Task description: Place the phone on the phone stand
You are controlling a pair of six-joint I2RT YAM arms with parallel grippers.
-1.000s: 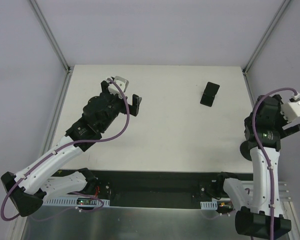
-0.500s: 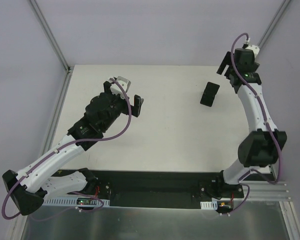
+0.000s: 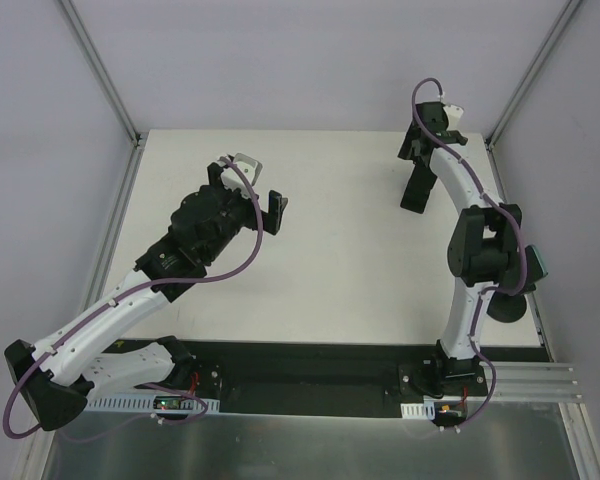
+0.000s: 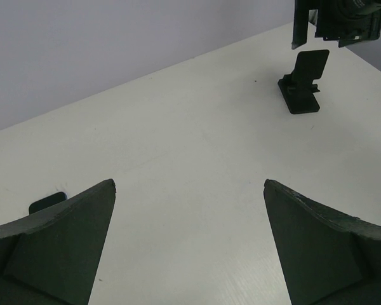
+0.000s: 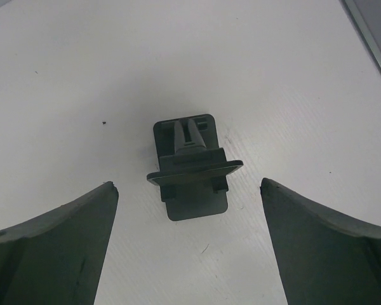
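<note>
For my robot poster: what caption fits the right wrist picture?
Open right hand hovering over the empty black phone stand.

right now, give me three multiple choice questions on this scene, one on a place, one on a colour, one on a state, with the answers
1. Where on the table is the phone stand?
A. near left corner
B. dead centre
C. far right part

2. What colour is the phone stand?
A. black
B. white
C. red

3. How is the right gripper?
A. shut on the stand
B. open and empty above the stand
C. lying flat on the table

Answers:
1 C, the top view shows it close to the far right edge.
2 A, it is black in every view.
3 B, the right wrist view shows the jaws spread wide with the stand below, between them.
</note>
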